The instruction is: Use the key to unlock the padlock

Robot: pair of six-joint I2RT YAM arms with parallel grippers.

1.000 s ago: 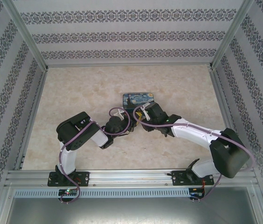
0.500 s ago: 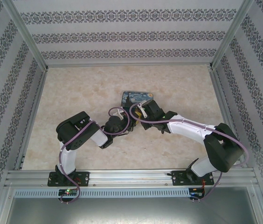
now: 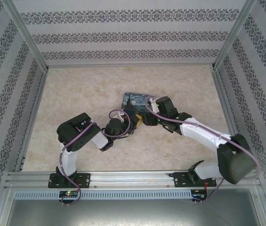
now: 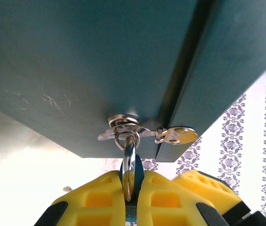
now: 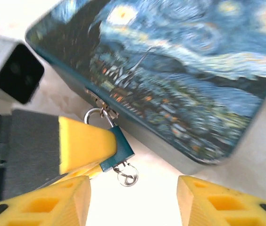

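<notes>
The padlock (image 5: 120, 148) is a tiny teal body whose thin silvery shackle (image 5: 92, 114) hangs from the hasp on the starry-night painted box (image 5: 185, 70). My left gripper (image 4: 132, 178) is shut on the padlock body (image 4: 134, 169), and one of its yellow fingers (image 5: 83, 141) shows in the right wrist view. The small silvery key (image 5: 126, 177) with its ring sticks out of the padlock's lower end. Just below it, my right gripper (image 5: 133, 202) stands open with nothing between its fingers. In the top view both grippers meet at the box's near edge (image 3: 137, 113).
The box (image 3: 140, 100) lies mid-table on the beige marbled tabletop (image 3: 76, 94). Patterned walls and metal rails (image 3: 34, 108) close in the table on three sides. Open tabletop lies left, right and behind the box.
My right gripper's jaws have opened and its wrist has drawn back to the right, away from the padlock. The left gripper has stayed put, and the box has turned slightly clockwise.
</notes>
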